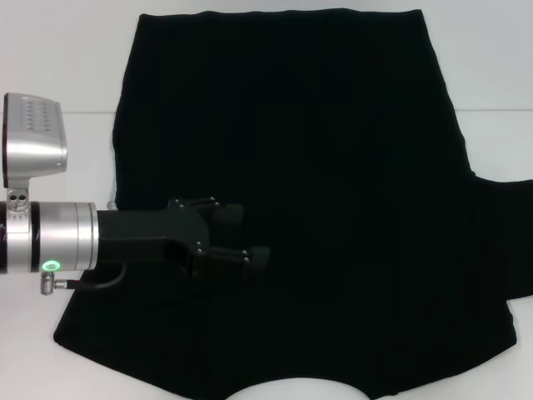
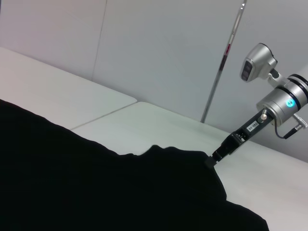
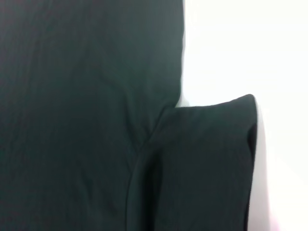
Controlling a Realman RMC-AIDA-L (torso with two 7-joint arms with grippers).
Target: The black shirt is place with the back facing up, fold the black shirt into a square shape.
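Note:
The black shirt (image 1: 333,192) lies spread flat on the white table (image 1: 67,75), plain side up, with no lettering showing. Its neckline curves at the near edge. My left gripper (image 1: 244,236) reaches in from the left and hovers over the shirt's left part, open and empty. No left sleeve sticks out on that side. The right sleeve (image 1: 508,237) runs off the right edge. My right gripper (image 2: 215,156) shows only in the left wrist view, with its tip at the sleeve's edge (image 2: 192,159). The right wrist view looks down on that sleeve (image 3: 207,163).
Bare white table (image 2: 159,120) surrounds the shirt. A seam between table panels (image 1: 83,113) runs across at the left. A grey wall (image 2: 168,43) and a thin upright pole (image 2: 224,62) stand behind the table's right side.

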